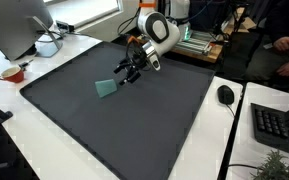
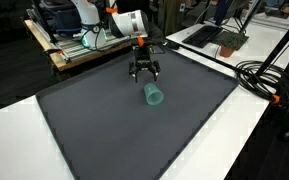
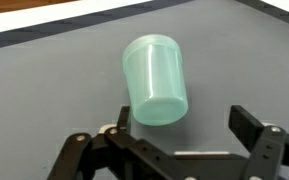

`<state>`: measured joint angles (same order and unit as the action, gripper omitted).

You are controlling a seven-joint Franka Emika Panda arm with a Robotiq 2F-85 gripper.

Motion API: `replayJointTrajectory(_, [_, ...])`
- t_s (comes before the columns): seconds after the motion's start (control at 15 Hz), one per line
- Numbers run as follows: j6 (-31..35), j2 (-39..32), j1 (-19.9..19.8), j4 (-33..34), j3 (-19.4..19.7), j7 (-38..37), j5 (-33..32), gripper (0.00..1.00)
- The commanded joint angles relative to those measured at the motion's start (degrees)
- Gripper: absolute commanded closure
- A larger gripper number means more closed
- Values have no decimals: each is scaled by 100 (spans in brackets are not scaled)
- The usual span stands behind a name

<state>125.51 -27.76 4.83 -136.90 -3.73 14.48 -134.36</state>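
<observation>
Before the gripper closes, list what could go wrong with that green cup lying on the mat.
1. The green cup lies on its side, so a nudge from a finger may roll it across the mat.
2. In the wrist view it sits off-centre ahead of the open gripper, nearer one finger; closing could push it aside rather than grip it.

Dark mat [image 1: 134, 135] lying flat; mouse [image 1: 225, 95], keyboard [image 1: 280, 126] sitting beyond one edge; red mug [image 1: 12, 73] sitting beside opposite corner.
</observation>
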Motion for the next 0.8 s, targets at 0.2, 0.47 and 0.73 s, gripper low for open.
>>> replayJointTrajectory(0.2, [411,-252,-147,403,77,243,-220,0])
replayJointTrajectory(0.47, [705,-391,-183,618,112,322,-309,0])
replayJointTrajectory(0.73, [776,-490,-190,783,169,336,-414,0])
